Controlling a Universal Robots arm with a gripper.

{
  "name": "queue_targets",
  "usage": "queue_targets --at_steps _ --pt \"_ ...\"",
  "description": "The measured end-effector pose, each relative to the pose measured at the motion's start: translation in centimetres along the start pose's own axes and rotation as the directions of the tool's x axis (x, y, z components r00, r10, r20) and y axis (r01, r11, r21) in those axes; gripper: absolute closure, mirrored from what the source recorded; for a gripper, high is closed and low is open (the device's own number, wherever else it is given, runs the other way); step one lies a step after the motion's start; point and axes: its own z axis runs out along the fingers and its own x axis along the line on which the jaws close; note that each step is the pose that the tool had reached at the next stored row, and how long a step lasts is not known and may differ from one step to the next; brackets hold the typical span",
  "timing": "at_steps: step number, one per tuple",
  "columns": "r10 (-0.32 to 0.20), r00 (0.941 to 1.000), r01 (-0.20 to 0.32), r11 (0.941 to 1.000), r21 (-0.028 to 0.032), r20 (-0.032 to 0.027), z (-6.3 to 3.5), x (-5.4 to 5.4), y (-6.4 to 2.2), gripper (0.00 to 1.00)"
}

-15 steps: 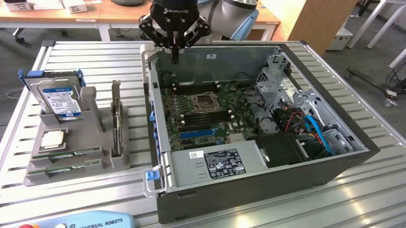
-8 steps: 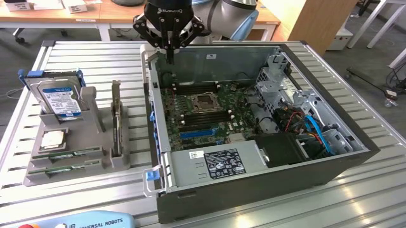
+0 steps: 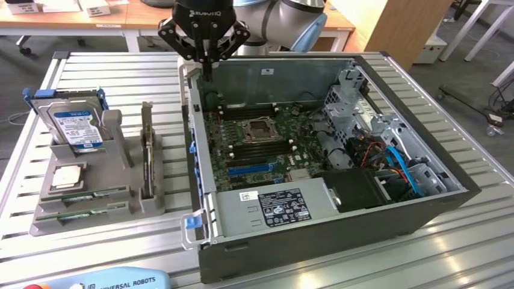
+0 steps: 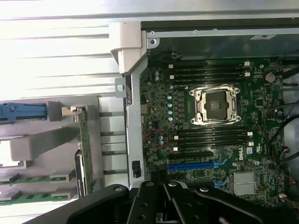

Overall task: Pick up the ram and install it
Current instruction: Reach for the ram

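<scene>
The gripper [image 3: 207, 73], at upper middle of the exterior view over the computer case [image 3: 321, 241], looks pinched shut and empty. Coming down closed like this, it could jab the tray [image 3: 48, 227] or knock a neighbouring part. The ram [image 3: 84, 194], a thin green stick, sits slotted in the tray at lower left.

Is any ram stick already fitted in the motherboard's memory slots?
No: the black memory slots beside the socket stand empty, and the green ram sticks lie in the grey holder.
</scene>
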Motion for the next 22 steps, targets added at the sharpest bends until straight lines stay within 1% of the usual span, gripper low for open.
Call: queue_targets --at_steps 9,22 --pt "0.0 1.0 0.0 1.0 -0.0002 0.0031 -0.07 1.9 -0.14 0.9" --pt "0.0 1.0 0.0 1.0 -0.0005 0.0059 -0.15 4.4 -0.32 0.9"
